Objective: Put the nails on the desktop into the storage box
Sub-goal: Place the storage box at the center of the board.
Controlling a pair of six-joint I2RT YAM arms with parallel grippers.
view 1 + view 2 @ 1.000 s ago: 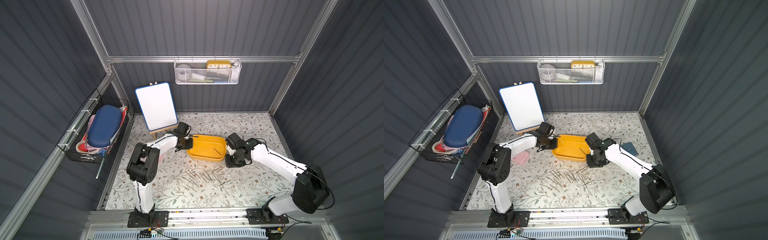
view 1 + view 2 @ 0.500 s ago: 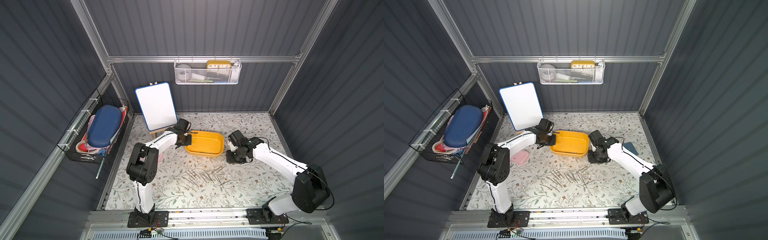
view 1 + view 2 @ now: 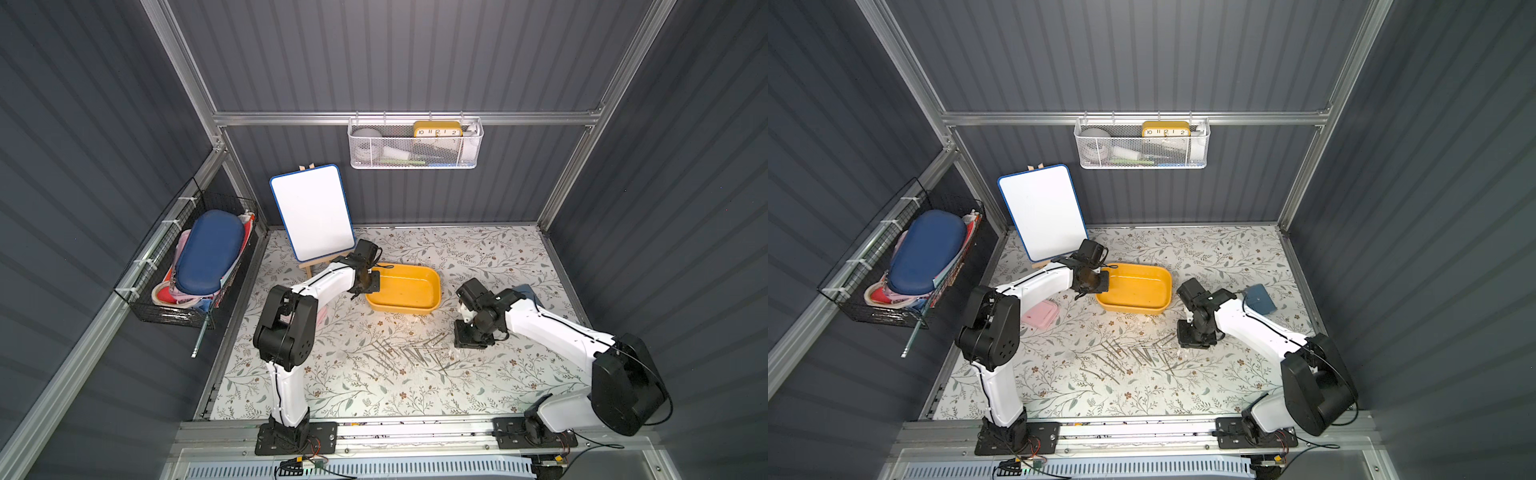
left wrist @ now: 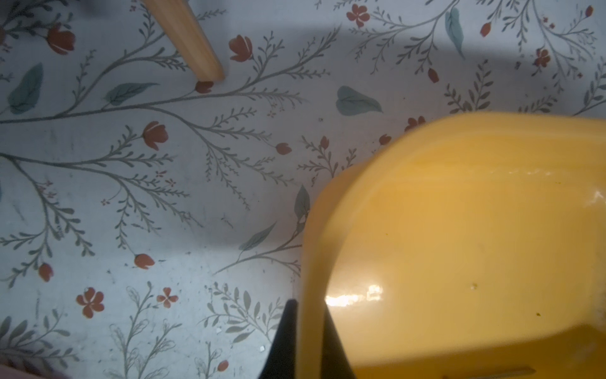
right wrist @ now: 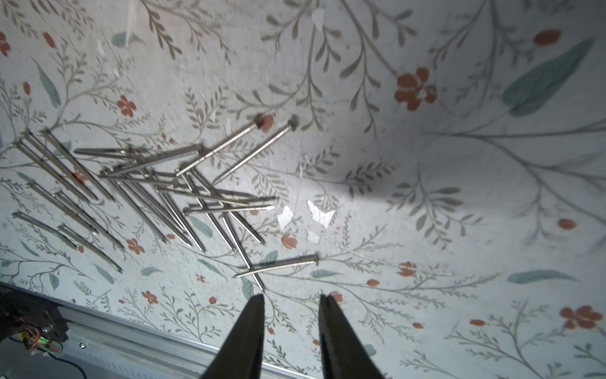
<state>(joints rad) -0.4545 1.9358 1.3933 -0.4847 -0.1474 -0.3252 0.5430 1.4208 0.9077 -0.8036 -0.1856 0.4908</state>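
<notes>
The right jaws have left the right end of the box (image 3: pixel 399 308) and come down toward the nails (image 3: pixel 401 353); the box has shifted a little to the far left. The right jaws now stand apart with nothing between them, low over the desk (image 3: pixel 490 257), just right of the nails. The nails lie loose on the middle of the desk, on the near side of the box. The left jaws are clenched on the left rim of the box.
</notes>
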